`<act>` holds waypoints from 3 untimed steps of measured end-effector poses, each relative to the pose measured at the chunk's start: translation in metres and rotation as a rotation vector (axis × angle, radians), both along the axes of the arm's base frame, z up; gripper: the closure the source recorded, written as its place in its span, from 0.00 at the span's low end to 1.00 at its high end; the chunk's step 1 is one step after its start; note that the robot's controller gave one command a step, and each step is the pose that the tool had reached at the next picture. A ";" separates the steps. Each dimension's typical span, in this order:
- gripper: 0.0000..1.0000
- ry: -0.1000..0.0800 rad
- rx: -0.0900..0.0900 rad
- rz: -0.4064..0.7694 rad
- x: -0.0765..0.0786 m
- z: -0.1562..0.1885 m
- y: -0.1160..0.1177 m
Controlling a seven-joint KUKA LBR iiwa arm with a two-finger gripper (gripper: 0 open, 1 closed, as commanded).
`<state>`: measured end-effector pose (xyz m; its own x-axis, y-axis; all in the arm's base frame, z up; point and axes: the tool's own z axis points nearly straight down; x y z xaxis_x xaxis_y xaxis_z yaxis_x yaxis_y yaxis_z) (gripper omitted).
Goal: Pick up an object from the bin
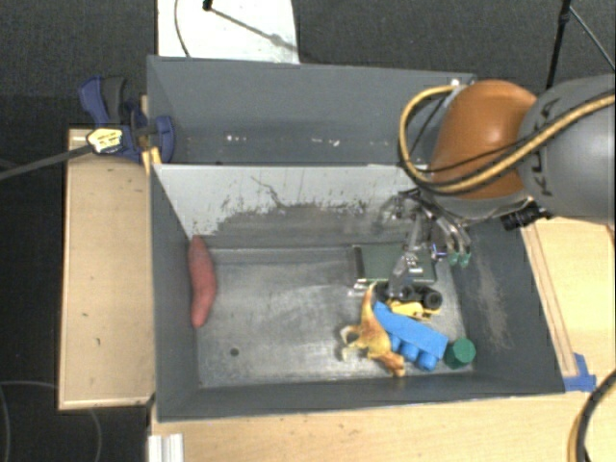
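Observation:
My gripper (416,263) hangs low in the right part of the bin, pointing down at a small black and yellow thing (418,304) that lies right beneath its tip. Just in front of that lies a blue block with a toothed edge (412,336). An orange-yellow toy animal (371,336) leans against the block's left side. A small green round cap (461,352) sits at the block's right end, near the bin's front right corner. Whether the gripper touches the black and yellow thing is not clear.
A pink sausage-shaped thing (201,280) lies alone along the bin's left wall. The arm, with its orange cover and looped cables, reaches over the bin's right rim. The bin's sloped back wall rises close behind the gripper.

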<state>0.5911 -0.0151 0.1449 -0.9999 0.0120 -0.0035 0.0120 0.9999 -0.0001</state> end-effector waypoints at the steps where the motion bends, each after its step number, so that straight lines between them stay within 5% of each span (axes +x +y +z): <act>1: 0.00 0.000 0.000 0.000 0.000 0.000 0.000; 2: 0.00 -0.005 0.001 -0.066 -0.012 -0.040 -0.005; 3: 0.00 -0.017 0.002 -0.086 0.001 -0.060 -0.029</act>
<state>0.5922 -0.0444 0.0853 -0.9950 0.0977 -0.0204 0.0977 0.9952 0.0026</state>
